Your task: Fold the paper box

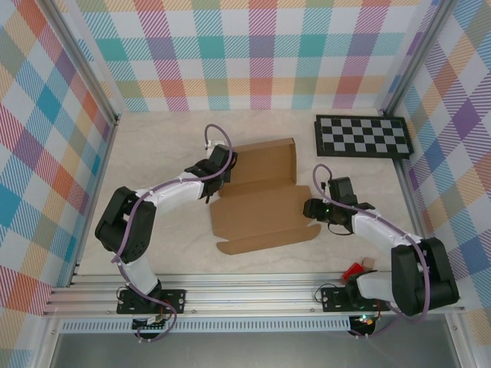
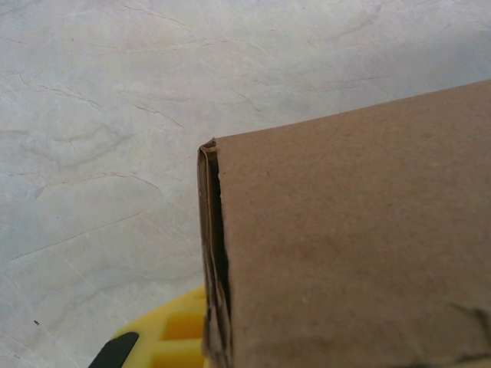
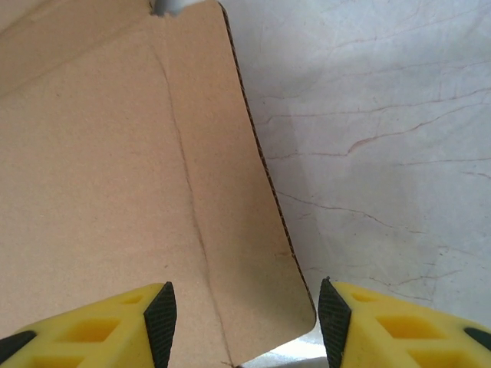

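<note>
The top camera looks steeply down over the whole table (image 1: 153,153) from its near side. Both wrist cameras sit close above edges of the paper box (image 1: 261,211), which the top view also covers.

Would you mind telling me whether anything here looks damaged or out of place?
The paper box has a frayed, rumpled folded corner in the left wrist view. A small red item lies loose by the right arm.

flat brown cardboard paper box (image 1: 261,203) lies mid pale table (image 1: 153,146) | black-and-white checkerboard panel (image 1: 363,136) behind it to the right, apart | left gripper (image 1: 222,169) at box's far-left edge | right gripper (image 3: 244,322) at box's right edge, flap corner between fingers
</note>
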